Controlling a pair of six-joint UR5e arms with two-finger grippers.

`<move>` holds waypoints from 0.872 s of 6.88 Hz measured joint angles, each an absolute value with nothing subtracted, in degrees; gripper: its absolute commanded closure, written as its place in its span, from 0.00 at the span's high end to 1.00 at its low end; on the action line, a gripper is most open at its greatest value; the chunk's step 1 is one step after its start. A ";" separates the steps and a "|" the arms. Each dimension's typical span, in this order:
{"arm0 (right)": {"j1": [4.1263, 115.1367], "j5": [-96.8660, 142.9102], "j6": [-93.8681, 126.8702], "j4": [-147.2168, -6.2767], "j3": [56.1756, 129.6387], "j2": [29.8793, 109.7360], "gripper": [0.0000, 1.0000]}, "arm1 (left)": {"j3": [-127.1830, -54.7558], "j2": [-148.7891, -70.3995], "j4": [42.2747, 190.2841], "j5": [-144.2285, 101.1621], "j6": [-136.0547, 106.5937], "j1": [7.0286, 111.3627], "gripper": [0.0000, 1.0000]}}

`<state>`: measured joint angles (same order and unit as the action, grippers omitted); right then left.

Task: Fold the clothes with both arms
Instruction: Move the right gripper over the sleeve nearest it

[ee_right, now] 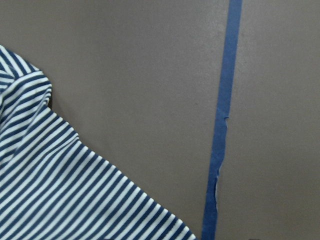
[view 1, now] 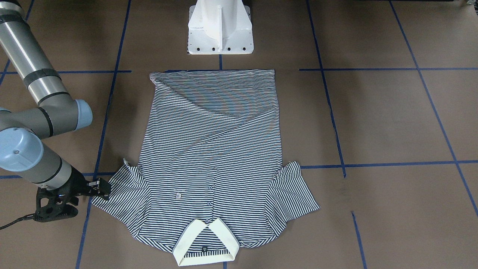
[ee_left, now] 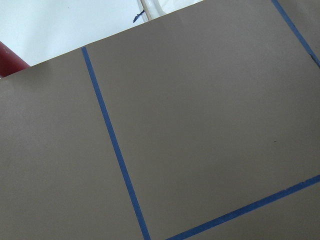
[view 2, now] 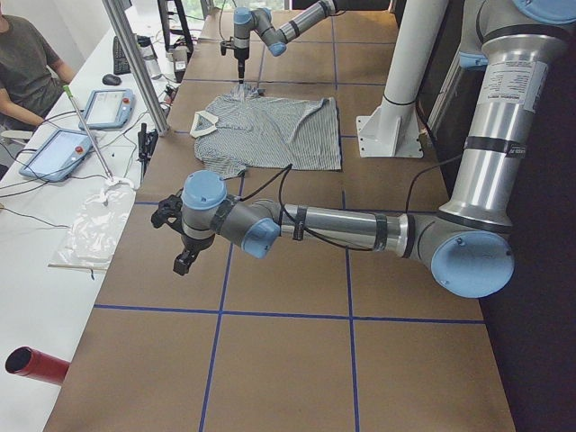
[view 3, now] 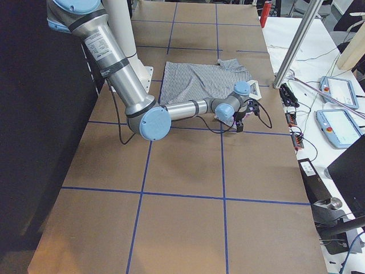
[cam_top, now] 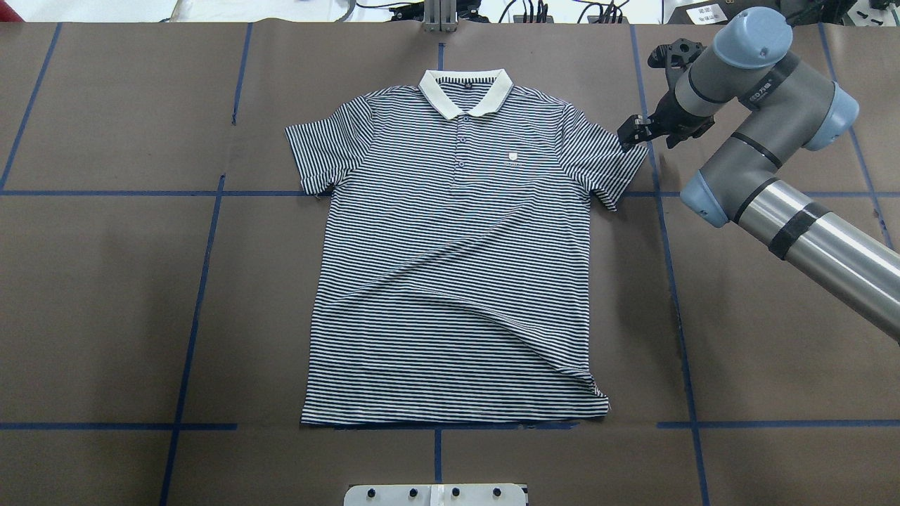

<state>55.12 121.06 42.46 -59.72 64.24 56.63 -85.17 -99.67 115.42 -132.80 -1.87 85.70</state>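
The striped polo shirt (cam_top: 450,267) lies spread out, front up, in the middle of the brown table (cam_top: 105,281). In the overhead view its cream collar (cam_top: 436,95) is at the top centre and its hem runs across the lower part of the frame. In the front-facing view the shirt (view 1: 213,149) is turned round, with the collar (view 1: 186,243) at the bottom edge. Both short sleeves are spread outward. A long slanting wrinkle crosses the body, and the hem corner (cam_top: 594,397) at the overhead view's lower right is rumpled.

The right arm (cam_top: 773,91) comes in from the right edge of the overhead view and bends toward the upper right. The right pincer (cam_top: 631,133) is at the outer edge of the sleeve (cam_top: 598,154) on that side. In the front-facing view the same pincer (view 1: 101,188) meets the sleeve corner at the lower left. I cannot tell whether its fingers are closed on the cloth or only touching it. Its wrist camera shows striped sleeve (ee_right: 60,190) at the lower left and a strip of blue tape (ee_right: 221,125) up the right.

The left arm (view 2: 342,229) shows in the view from the table's left end, stretched low across mid-frame, well apart from the shirt (view 2: 270,130). The left pincer (view 2: 182,263) points down over bare table, and its opening cannot be judged. Its wrist camera shows brown table crossed by blue tape (ee_left: 117,150).
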 measured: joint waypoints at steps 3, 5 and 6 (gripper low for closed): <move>54.81 120.99 42.41 -60.91 63.98 56.21 0.55 | -85.14 -99.67 115.48 -132.80 -1.85 85.69 1.00; 54.54 121.02 42.13 -60.99 63.91 56.18 0.34 | -85.16 -99.67 115.49 -132.80 -1.85 85.69 1.00; 54.46 121.01 42.00 -61.02 63.90 56.24 0.17 | -85.19 -99.67 115.49 -132.80 -1.85 85.69 1.00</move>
